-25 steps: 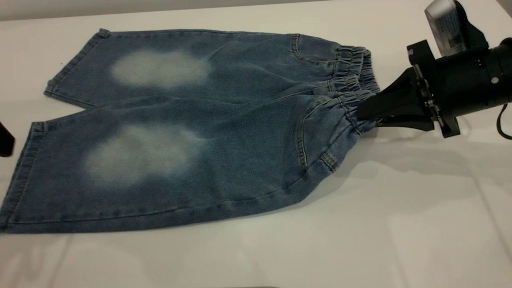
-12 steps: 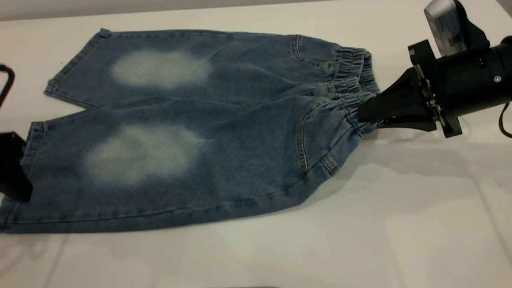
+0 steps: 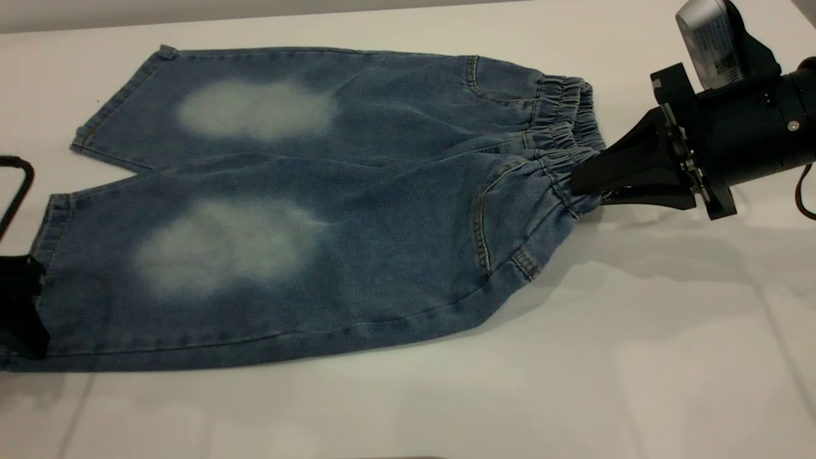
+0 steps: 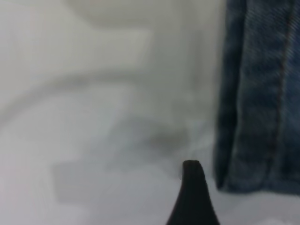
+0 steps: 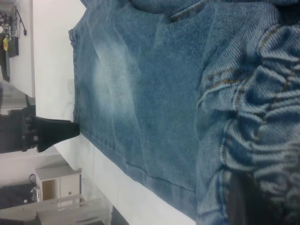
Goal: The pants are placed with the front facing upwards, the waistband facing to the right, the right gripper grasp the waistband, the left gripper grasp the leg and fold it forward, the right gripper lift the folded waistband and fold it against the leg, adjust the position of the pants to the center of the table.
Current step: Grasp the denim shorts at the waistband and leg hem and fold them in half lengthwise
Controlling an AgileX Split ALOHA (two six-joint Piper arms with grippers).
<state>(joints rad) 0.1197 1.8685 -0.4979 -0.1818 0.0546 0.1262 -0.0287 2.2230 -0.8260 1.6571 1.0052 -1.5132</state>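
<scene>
The blue denim pants [image 3: 306, 210] lie flat on the white table [image 3: 574, 357], front up, with a pale oval patch on each leg. The ruched waistband [image 3: 564, 121] points right. My right gripper [image 3: 579, 182] is shut on the waistband's near part, and its dark finger [image 5: 248, 201] presses into the gathered denim. My left gripper [image 3: 22, 309] sits low at the table's left edge, against the hem of the near leg [image 3: 44, 255]. It is open: one black fingertip [image 4: 192, 187] stands just beside the hem corner [image 4: 253, 140], not touching it, and the other finger is out of view.
A black cable loop [image 3: 16, 185] of the left arm hangs at the left edge. White table stretches in front of the pants and to their right. The right wrist view shows furniture [image 5: 56, 187] beyond the table.
My left gripper has come in from the left edge and moved toward the near corner of the near leg's hem. The right gripper and the pants have stayed put.
</scene>
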